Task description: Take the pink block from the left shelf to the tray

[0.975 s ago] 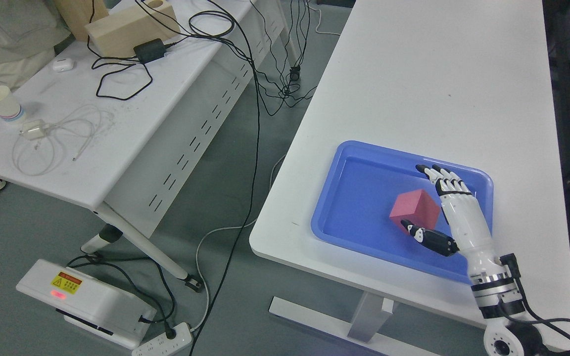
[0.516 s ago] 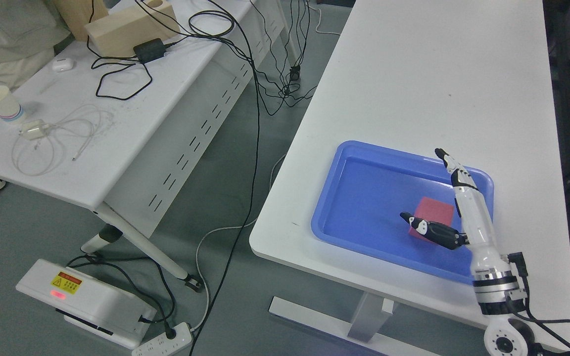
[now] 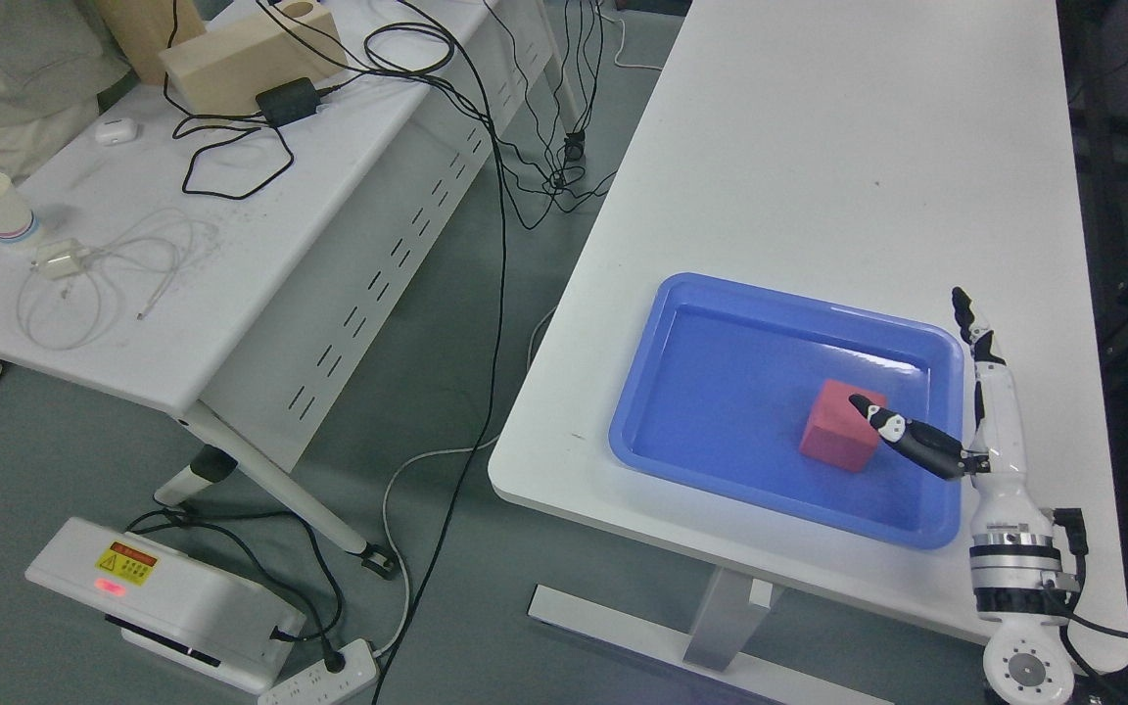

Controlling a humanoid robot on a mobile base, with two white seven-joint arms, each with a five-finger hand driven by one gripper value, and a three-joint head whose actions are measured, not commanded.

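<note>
Pink block (image 3: 840, 427) sits in tray (image 3: 721, 294); right hand (image 3: 975, 392), fingers spread and empty, has its thumb overlapping the block and could nudge it when withdrawn.

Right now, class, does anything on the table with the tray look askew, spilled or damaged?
Nothing is spilled or damaged. The pink block sits inside the blue tray, roughly square to its rim. The right hand is open beside it.

A pink block (image 3: 840, 426) sits in a blue tray (image 3: 721, 323) on a white table (image 3: 819, 176).
</note>
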